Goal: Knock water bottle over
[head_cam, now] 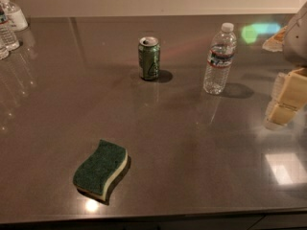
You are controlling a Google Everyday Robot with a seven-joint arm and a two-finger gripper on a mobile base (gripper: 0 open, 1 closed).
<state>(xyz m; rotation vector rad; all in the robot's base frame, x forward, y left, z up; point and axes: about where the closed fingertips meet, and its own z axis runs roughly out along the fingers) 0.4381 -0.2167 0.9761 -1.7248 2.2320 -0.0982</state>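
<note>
The water bottle [219, 59] stands upright on the dark countertop [192, 147], right of centre toward the back. It is clear ribbed plastic with a white cap and a red, white and blue label band. My gripper [286, 99] comes in from the right edge, cream-coloured, to the right of the bottle and a little nearer the front. It is apart from the bottle, with a gap of bare counter between them.
A green can [149, 58] stands upright left of the water bottle. A green sponge [100, 168] lies near the front left. Small clear bottles [6, 32] and a white pump-top bottle [13, 13] cluster at the back left corner.
</note>
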